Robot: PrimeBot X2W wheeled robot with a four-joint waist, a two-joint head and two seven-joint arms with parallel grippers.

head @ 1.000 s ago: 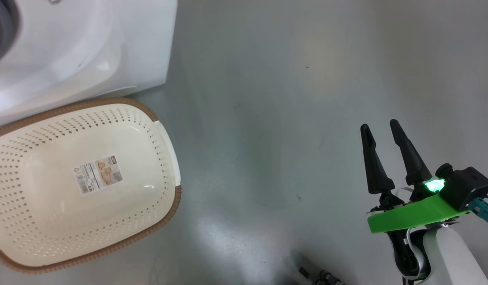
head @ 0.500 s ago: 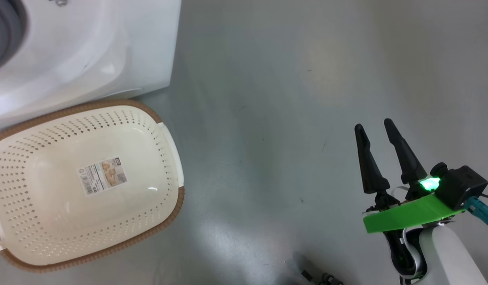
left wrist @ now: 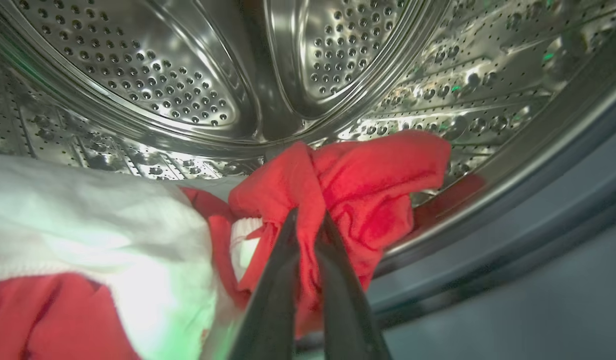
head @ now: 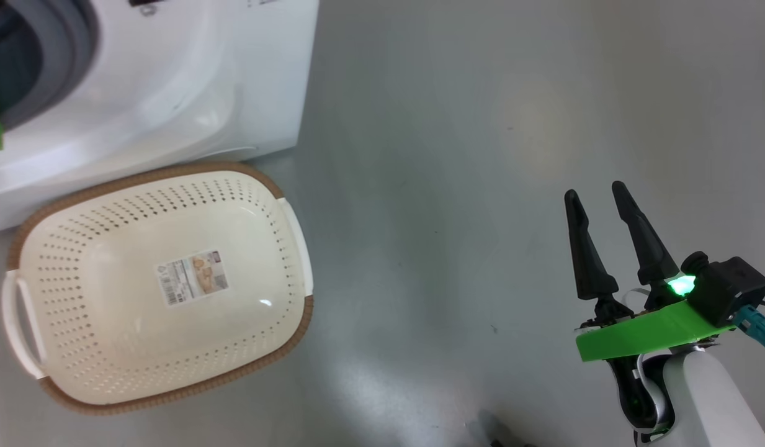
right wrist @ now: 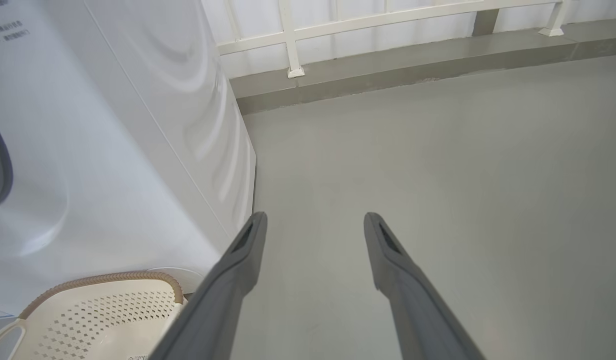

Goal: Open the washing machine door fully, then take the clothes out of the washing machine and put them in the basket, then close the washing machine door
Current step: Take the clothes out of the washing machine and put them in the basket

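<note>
Unloading step: clothes [left wrist: 367, 180] clenched in L claw [left wrist: 308, 215] inside drum [left wrist: 188, 90]; R claw [head: 594, 190] released. Next: lift-out to basket [head: 171, 397] req'd.

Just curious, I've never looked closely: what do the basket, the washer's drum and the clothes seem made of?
Basket: likely moulded plastic, cream, slightly glossy, with neat rows of holes and a highlight on its floor; the brown woven-look rim is probably plastic too.
Drum: polished metal, probably steel, mirror-bright and perforated.
Clothes: soft fabric, matte red and white, creased into folds.
</note>
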